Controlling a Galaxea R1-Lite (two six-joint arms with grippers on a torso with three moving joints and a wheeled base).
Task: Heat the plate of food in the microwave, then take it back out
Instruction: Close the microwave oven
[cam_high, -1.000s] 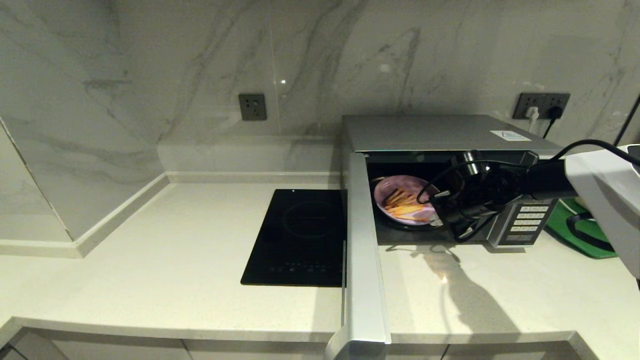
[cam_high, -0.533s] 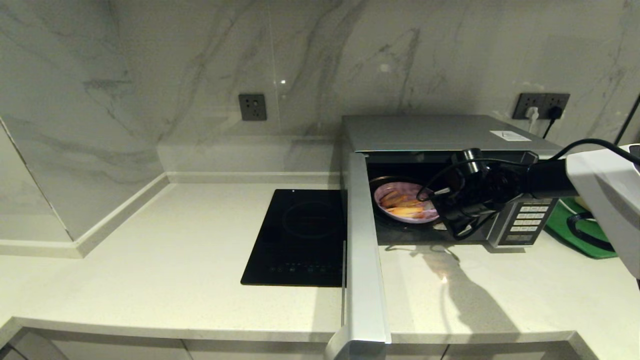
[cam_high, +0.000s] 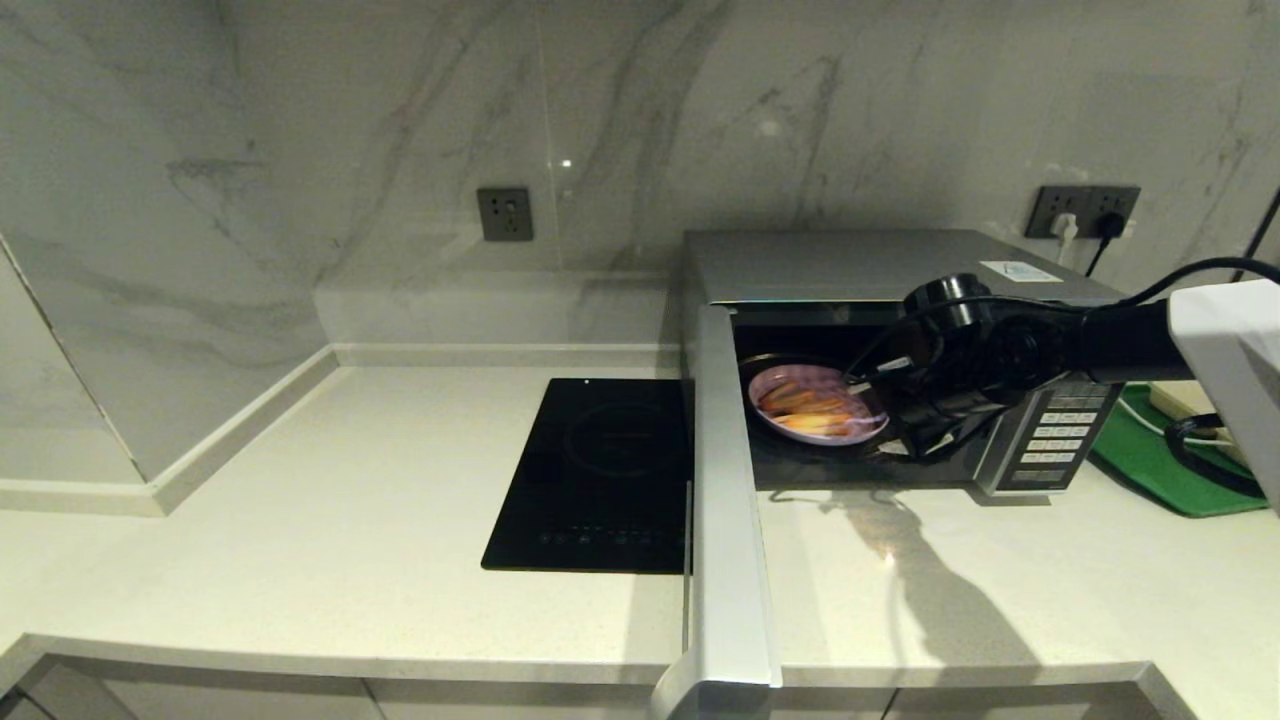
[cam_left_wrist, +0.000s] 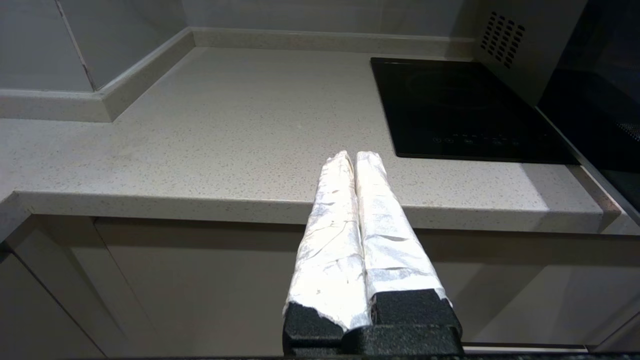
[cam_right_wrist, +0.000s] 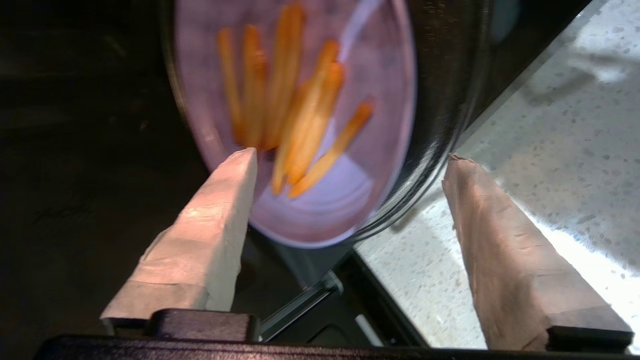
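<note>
The plate of food (cam_high: 815, 405), pale lavender with orange sticks, lies flat on the glass turntable (cam_right_wrist: 440, 125) inside the silver microwave (cam_high: 870, 265), whose door (cam_high: 725, 500) stands swung open toward me. My right gripper (cam_high: 885, 415) is at the oven's mouth, just right of the plate. In the right wrist view the right gripper (cam_right_wrist: 350, 157) is open, its fingers spread on either side of the plate's (cam_right_wrist: 320, 200) near rim without gripping it. My left gripper (cam_left_wrist: 352, 156) is shut and empty, parked above counter height before the counter's front edge.
A flat black cooktop (cam_high: 600, 470) lies left of the open door. The door reaches out to the counter's front edge. A green tray (cam_high: 1150, 460) sits right of the microwave's keypad (cam_high: 1050, 440). Wall sockets (cam_high: 1085, 210) with plugged cables are behind.
The right gripper has opened and let go of the plate, which went from tilted to lying flat on the turntable. The right arm has risen slightly and shifted right.
</note>
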